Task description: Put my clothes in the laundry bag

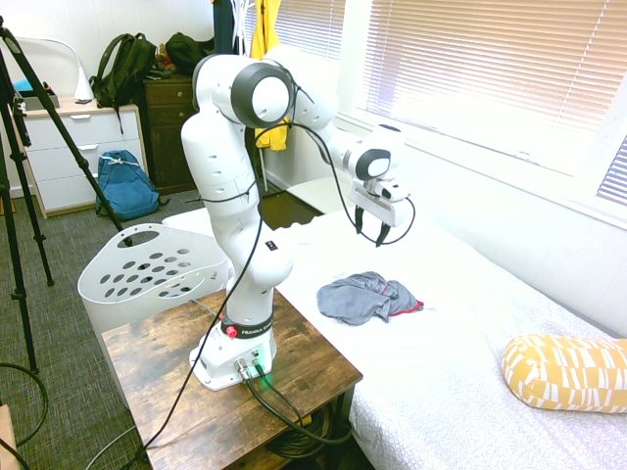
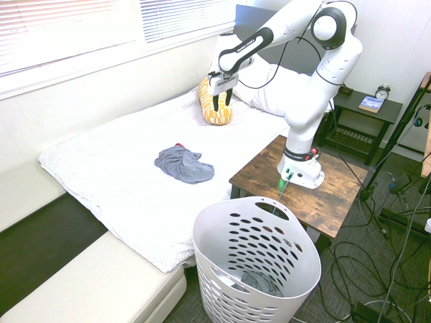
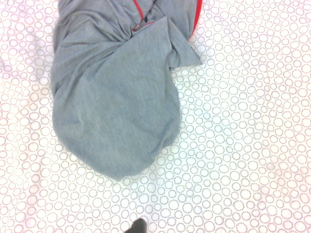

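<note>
Above the bed (image 1: 470,372), the open hand (image 1: 369,233) hangs clear over the clothes (image 1: 366,297)

A bed (image 1: 470,372) with a white cover printed in small circles runs along the wall under the window blinds (image 1: 480,69). A yellow patterned pillow (image 1: 566,372) lies on the bed near its head end. A dark wooden side table (image 1: 171,387) stands right against the bed's side. Well away from the bed, across the carpet, a blue backpack (image 1: 125,184) leans at the foot of a white drawer unit (image 1: 73,147). Next to that sits a dark wooden dresser (image 1: 171,127) with a green backpack (image 1: 125,67) on it. A yellow jacket (image 1: 265,44) hangs beyond the bed's far end. Past the bed's head end, a small black nightstand (image 2: 360,114) carries a clock (image 2: 382,91) and a book (image 2: 371,103).
</note>
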Available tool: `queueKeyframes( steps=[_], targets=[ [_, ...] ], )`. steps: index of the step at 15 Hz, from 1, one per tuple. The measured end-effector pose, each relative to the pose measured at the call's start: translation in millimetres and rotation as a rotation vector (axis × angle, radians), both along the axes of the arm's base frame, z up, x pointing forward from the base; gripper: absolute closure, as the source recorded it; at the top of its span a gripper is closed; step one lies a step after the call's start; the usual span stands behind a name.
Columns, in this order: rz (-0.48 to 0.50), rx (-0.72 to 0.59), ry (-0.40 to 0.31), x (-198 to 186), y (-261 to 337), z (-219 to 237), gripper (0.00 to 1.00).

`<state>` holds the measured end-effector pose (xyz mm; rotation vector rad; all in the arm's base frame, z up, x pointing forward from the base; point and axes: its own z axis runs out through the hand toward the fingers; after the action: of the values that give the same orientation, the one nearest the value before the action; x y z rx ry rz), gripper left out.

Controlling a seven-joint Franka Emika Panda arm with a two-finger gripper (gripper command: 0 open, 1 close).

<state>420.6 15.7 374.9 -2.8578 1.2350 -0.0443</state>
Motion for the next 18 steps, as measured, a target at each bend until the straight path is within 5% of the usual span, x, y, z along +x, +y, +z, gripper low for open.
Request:
queueKeyframes(
  steps=[7, 18],
  targets=[
    [0.032, -0.010, -0.048, 40, 31, -9, 0.00],
    [0.075, 0.010, -0.022, 101, 90, -290, 0.00]
  ],
)
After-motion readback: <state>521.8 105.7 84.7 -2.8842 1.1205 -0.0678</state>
